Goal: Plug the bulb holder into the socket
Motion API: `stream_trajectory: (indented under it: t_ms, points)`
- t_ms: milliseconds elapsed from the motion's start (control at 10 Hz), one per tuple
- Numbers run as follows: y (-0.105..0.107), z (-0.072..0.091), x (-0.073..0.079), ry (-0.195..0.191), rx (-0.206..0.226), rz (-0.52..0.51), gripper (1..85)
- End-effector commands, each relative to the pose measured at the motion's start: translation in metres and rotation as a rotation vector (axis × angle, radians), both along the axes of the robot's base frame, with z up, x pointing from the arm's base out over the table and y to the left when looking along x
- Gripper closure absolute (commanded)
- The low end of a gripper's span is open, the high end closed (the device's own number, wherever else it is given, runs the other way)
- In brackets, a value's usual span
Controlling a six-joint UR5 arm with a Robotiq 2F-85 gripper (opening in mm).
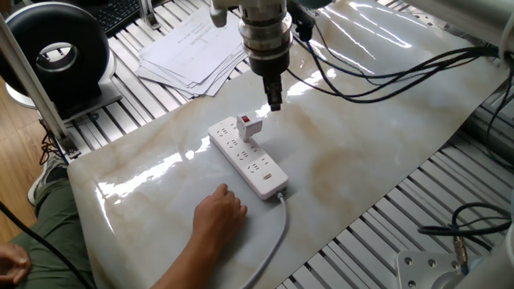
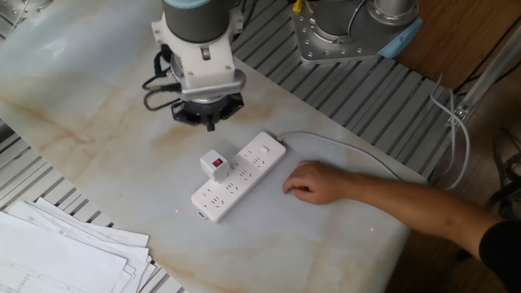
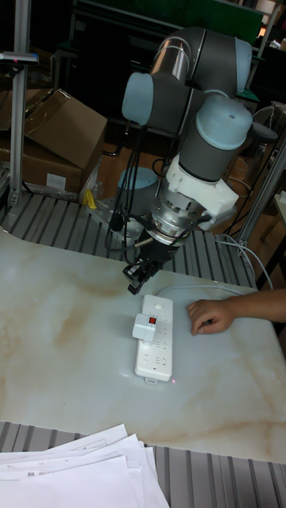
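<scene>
The bulb holder (image 1: 250, 126) (image 2: 215, 163) (image 3: 144, 326) is a small white block with a red patch. It stands upright on the socket (image 1: 255, 166) (image 2: 248, 167) (image 3: 159, 349), a long white power strip, near the end away from its cable (image 1: 275, 234). My gripper (image 1: 275, 103) (image 3: 136, 281) hangs above and just beyond the holder, apart from it, closed with nothing between its fingers. In the other fixed view the wrist body hides most of the gripper (image 2: 207, 122).
A person's hand (image 1: 218, 213) (image 2: 313, 181) (image 3: 208, 314) rests on the table next to the strip's cable end. Loose papers (image 1: 189, 52) (image 2: 57, 252) (image 3: 79, 472) lie at the table's edge. A black round device (image 1: 56, 52) stands off the table corner.
</scene>
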State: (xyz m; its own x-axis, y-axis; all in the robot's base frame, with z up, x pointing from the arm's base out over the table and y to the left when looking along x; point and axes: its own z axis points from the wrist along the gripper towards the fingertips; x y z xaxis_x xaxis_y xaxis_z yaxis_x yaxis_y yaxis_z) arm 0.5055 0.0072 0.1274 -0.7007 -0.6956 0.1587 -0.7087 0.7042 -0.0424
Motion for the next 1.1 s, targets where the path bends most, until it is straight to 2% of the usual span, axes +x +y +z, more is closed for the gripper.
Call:
stream_trajectory:
  t_ms: [0,100,300,500,600,800,1000]
  points:
    - [-0.001,0.007,-0.008,-0.028,-0.027,-0.329,84.3]
    - [0.009,0.006,-0.01,-0.024,0.001,-0.473,84.3]
    - [0.012,0.0,-0.002,-0.039,-0.006,-0.651,84.3]
    - [0.008,-0.004,0.001,-0.046,-0.02,-0.727,84.3]
    - [0.009,-0.006,-0.003,-0.028,-0.019,-0.768,84.3]
    - [-0.002,-0.007,-0.01,-0.014,-0.049,-0.796,84.3]
    - [0.002,-0.009,-0.011,-0.012,-0.048,-0.828,84.3]
